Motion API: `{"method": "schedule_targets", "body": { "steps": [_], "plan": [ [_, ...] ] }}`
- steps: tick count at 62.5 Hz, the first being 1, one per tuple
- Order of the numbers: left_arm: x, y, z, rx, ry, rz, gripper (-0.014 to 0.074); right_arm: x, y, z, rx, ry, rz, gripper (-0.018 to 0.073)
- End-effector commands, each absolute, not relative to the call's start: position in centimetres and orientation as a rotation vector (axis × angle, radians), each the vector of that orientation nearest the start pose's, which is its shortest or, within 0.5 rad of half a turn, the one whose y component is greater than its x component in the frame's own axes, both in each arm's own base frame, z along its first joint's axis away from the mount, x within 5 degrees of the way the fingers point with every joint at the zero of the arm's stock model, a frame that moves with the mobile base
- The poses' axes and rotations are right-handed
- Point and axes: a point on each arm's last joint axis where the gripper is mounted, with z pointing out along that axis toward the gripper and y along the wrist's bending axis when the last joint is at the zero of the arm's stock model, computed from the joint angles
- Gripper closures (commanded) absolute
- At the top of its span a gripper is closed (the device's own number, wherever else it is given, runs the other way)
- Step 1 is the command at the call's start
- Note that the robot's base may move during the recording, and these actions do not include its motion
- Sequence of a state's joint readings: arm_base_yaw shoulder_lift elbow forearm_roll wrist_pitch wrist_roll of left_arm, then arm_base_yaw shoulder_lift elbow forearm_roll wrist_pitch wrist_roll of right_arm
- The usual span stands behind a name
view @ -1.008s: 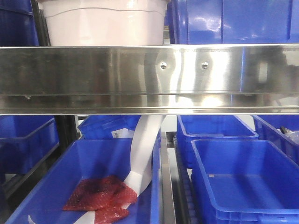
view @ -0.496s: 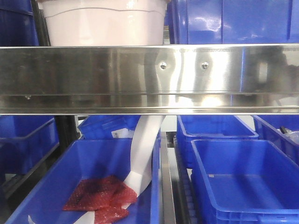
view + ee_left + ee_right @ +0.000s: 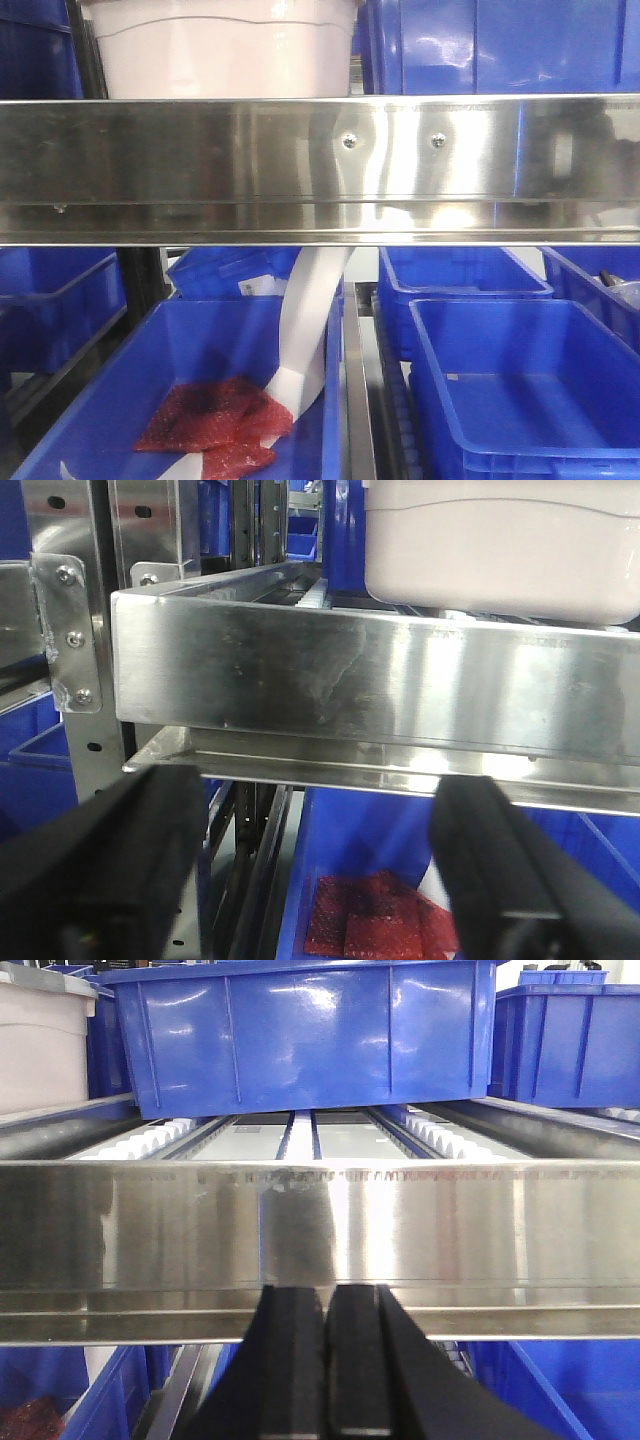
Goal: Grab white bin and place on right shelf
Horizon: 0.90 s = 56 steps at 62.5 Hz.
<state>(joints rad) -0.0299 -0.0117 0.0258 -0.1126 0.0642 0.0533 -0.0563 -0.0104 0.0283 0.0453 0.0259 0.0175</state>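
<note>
The white bin (image 3: pixel 220 50) stands on the upper tier at the left, behind the right shelf's shiny front rail (image 3: pixel 300 160) with its two screws. In the left wrist view the bin (image 3: pixel 500 540) sits up and to the right, above the rail (image 3: pixel 350 690). My left gripper (image 3: pixel 318 785) is open just below that rail, with nothing between its black fingers (image 3: pixel 110 870). My right gripper (image 3: pixel 326 1295) is shut on nothing, its tips close in front of the rail (image 3: pixel 480 1230). The bin's edge (image 3: pixel 40 1050) shows at that view's far left. Neither gripper appears in the front view.
A blue crate (image 3: pixel 500 45) stands on the same tier right of the bin, seen too as the blue crate (image 3: pixel 300 1035) on roller tracks. Below lie open blue crates (image 3: pixel 520 390), red bubble wrap (image 3: pixel 215 425) and a white strip (image 3: pixel 310 320). A perforated upright (image 3: pixel 75 630) stands at left.
</note>
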Motion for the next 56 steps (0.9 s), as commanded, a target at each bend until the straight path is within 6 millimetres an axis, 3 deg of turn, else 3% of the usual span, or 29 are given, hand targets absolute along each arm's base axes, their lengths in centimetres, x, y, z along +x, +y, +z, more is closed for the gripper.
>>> {"method": "schedule_targets", "body": {
  "steps": [1, 56],
  "plan": [
    [5.66, -0.18, 20.0, -0.024, 1.486, -0.08, 0.0713, 5.52, -0.36, 21.12, 0.081, 1.428, -0.012, 0.0491],
    [5.66, -0.18, 20.0, -0.024, 1.486, -0.08, 0.0713, 5.52, -0.36, 21.12, 0.081, 1.428, -0.012, 0.0491]
  ]
}}
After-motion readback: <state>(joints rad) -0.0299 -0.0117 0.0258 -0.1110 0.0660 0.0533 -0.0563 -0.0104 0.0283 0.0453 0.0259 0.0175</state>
